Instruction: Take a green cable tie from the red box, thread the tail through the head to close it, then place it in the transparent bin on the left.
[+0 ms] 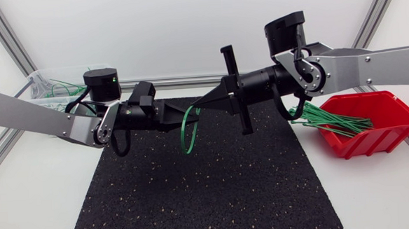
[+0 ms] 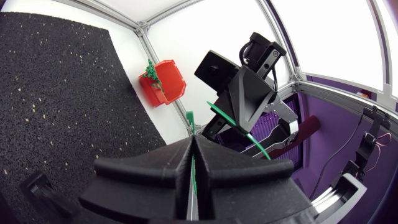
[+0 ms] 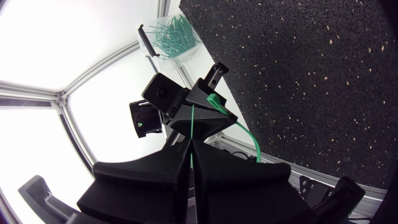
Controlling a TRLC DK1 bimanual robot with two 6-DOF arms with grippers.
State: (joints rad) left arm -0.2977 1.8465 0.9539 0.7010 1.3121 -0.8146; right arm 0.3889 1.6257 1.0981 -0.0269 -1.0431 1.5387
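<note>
Green cable tie (image 1: 186, 135) — pinched stretches hidden inside left gripper (image 1: 188, 115), right gripper (image 1: 204, 106).

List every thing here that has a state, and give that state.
left gripper, shut on the cable tie
right gripper, shut on the cable tie
cable tie, bent in a loop between both grippers
red box, holding ties, some over its rim
transparent bin, holding ties
</note>
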